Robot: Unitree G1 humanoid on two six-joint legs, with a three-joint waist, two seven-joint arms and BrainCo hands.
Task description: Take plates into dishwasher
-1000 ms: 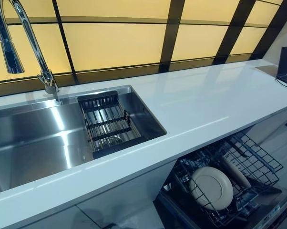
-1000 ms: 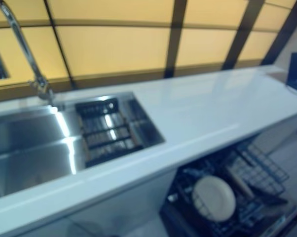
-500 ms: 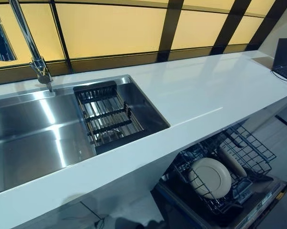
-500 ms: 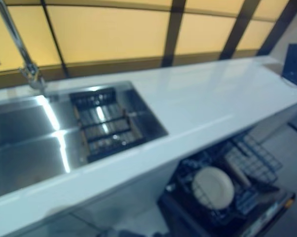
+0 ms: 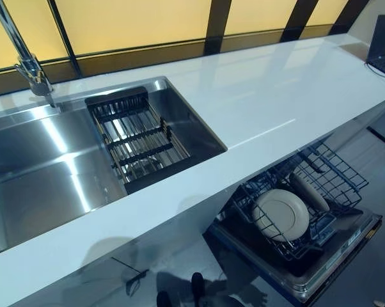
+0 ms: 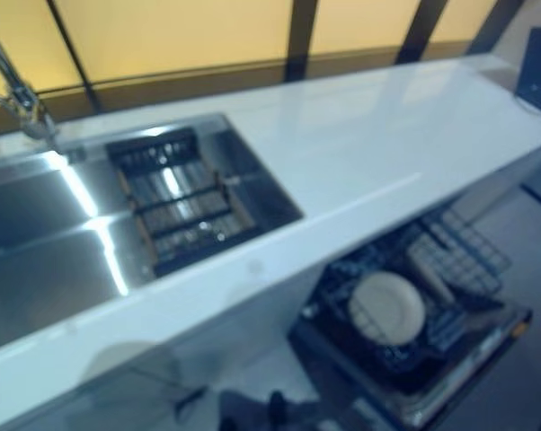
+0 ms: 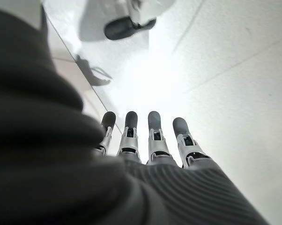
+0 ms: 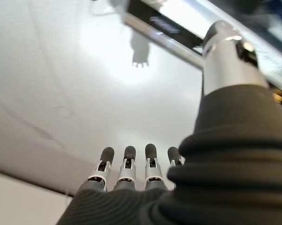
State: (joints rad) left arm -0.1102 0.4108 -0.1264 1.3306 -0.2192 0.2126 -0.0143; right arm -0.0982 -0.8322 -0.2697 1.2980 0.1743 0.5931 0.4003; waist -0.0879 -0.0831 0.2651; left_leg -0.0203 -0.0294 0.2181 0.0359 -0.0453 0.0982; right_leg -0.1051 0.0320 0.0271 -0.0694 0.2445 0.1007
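- Kitchen run: white countertop (image 5: 275, 96) under amber wall panels, seen from above.
- Far left: tap (image 5: 27, 64) over stainless sink (image 5: 39, 185).
- Just right of that, inside the sink's right end: dark slatted drain rack (image 5: 136, 142), no plate on it.
- Centre and right of the counter: bare, apart from a dark laptop-like object (image 5: 384, 45) at the far right corner.
- Below the counter, right of centre: open dishwasher, lower wire rack (image 5: 333, 173) pulled out.
- Cream plate (image 5: 282, 215) standing tilted among the rack's tines; second pale dish (image 5: 309, 192) just beside it, edge-on, hard to make out.
- Left hand (image 7: 150, 140): fingers straight and relaxed, empty, hanging over pale floor; absent from the head views.
- Right hand (image 8: 127, 168): fingers likewise extended, empty, over pale floor with the dishwasher's door edge beyond.
- Judgement: no further plate visible in sink, rack or counter, so loading looks finished or nearly so.
- Risk: with both hands low and out of the head camera's sight, a blind swing toward the rack could knock the projecting wire frame or open door.
- Risk: tilted plate held only by the tines; a jolt while pushing the rack in could tip it against its neighbour and chip either.
- Risk: pulled-out rack and door jut into the walkway, so stepping forward could strike them.
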